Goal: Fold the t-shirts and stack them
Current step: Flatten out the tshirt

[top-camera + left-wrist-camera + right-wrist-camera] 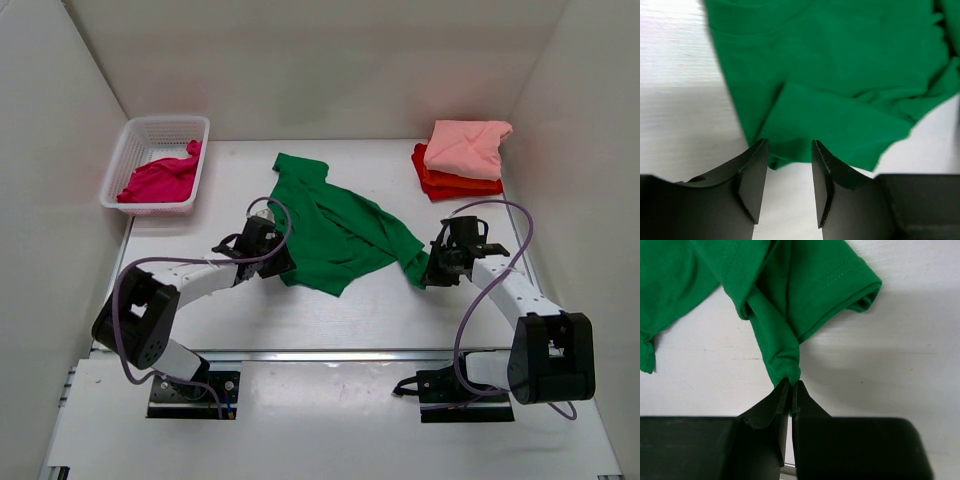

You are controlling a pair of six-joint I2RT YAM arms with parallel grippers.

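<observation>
Handling this bright green soft cloth t-shirt [335,225] looks easy weight-wise, but it's floppy and bunches. It lies rumpled in the middle of the white table [250,310]. Right gripper [791,385] pinches a corner tight, left gripper [787,150] hangs parted and empty at the hem. I'd grab hem corners.

The left claw [788,146] stands parted at the edge of the green t-shirt [840,70]

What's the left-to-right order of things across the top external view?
white basket holding the magenta t-shirt → left pincer, open → green t-shirt → right pincer, shut on its edge → salmon t-shirt atop the orange-red folded ones
</observation>
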